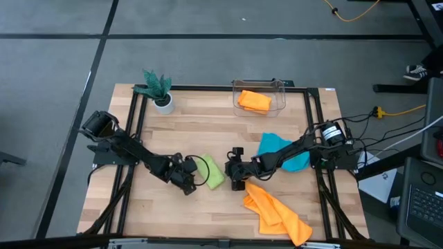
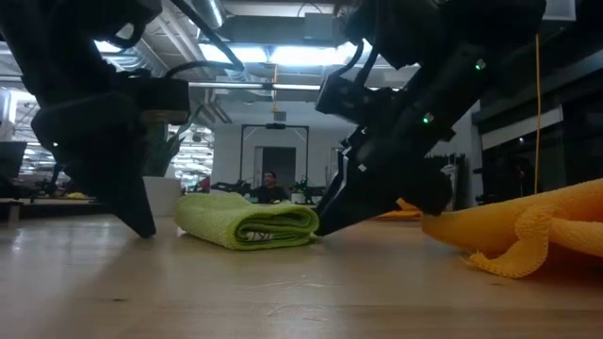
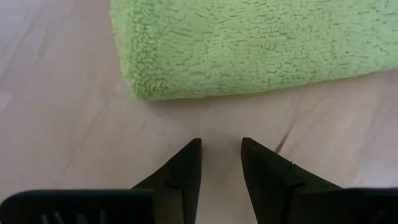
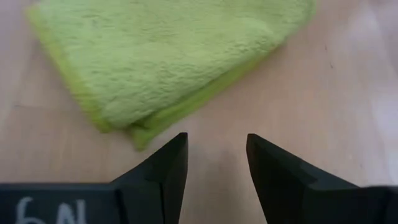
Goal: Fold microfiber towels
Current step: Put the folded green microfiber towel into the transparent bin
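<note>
Green towel (image 1: 212, 172) lies folded near the table's (image 1: 208, 131) middle, toward the front edge, flat on the wood. Left gripper (image 1: 192, 181) sits just beside it on one side, right gripper (image 1: 237, 176) just beside it on the other; both are low to the surface, jaws parted with bare wood between the tips, holding nothing.

Surroundings: a teal towel (image 1: 275, 145) lies under the right arm, partly covered by it. A loose orange towel (image 1: 275, 213) is spread at the front right, close to the right gripper and reaching the front edge. A second orange towel (image 1: 253, 101) sits in the clear bin (image 1: 282, 95) at the back edge. A plant (image 1: 159, 88) stands at the back left.

Open wood remains across the middle, between the back items and the grippers.
</note>
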